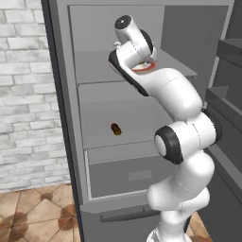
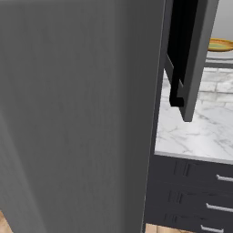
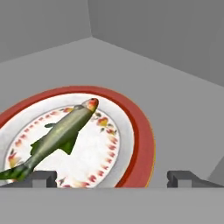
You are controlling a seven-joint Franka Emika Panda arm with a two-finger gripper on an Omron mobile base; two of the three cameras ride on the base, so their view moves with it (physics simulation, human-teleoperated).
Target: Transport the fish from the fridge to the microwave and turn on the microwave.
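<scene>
**On the fridge's upper shelf, wide-open pincer poised over the fish**

On a white plate with an orange-red rim (image 3: 142, 131) lies the fish (image 3: 61, 135), slender and olive-green, stretched diagonally across the plate's patterned middle with its reddish snout up and to the right in the hand view and its tail running off toward the lower left. The plate sits flat on a pale grey shelf inside the fridge (image 1: 66, 142), near the back corner where two inner walls meet.

The pincer (image 3: 111, 179) hangs just above the near edge of the plate with its jaws spread wide: the left fingertip (image 3: 41, 178) shows in front of the fish's tail end, the right one stands over the bare shelf just beyond the plate's rim. Nothing is between them, and I cannot tell whether the left tip touches the fish or merely stands before it.

From the left base view, the white arm reaches up into the upper compartment, its hand covering most of the plate so that only a sliver of the red rim peeks out. One shelf down lies a small brown lump (image 1: 116, 129), well apart from the plate. Below that is the bottom drawer (image 1: 127, 176).

From the right base view, the fridge's open grey door stands close, with a marble counter (image 2: 200, 132) and dark drawers (image 2: 191, 191) beyond it.
</scene>
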